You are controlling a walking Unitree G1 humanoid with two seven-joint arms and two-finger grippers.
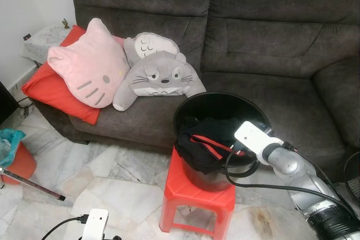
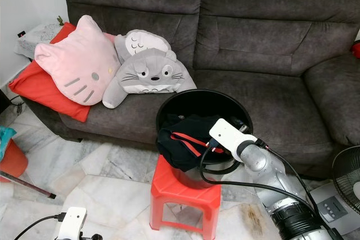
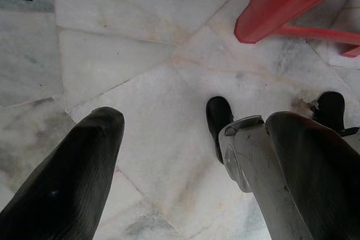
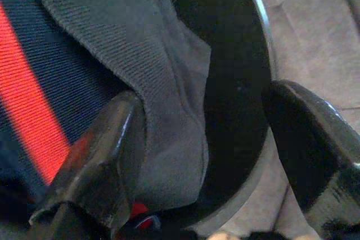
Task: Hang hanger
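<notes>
A black bucket (image 1: 256,111) stands on a red plastic stool (image 1: 194,195) in front of the sofa. A dark garment with red stripes (image 1: 205,144) is bunched inside it and drapes over the near rim. My right gripper (image 4: 202,99) reaches into the bucket from the right. It is open, with one finger (image 4: 107,150) against the grey and navy fabric and the other finger (image 4: 309,139) outside the bucket's rim (image 4: 253,82). My left gripper (image 3: 194,119) hangs low and open over the marble floor.
A dark grey sofa (image 1: 270,43) fills the back, holding a pink cat cushion (image 1: 90,66), a grey plush (image 1: 157,74) and a red cushion (image 1: 53,91). A red pail (image 1: 17,158) and a stick (image 1: 34,186) are at the left. A fan (image 2: 346,172) stands right.
</notes>
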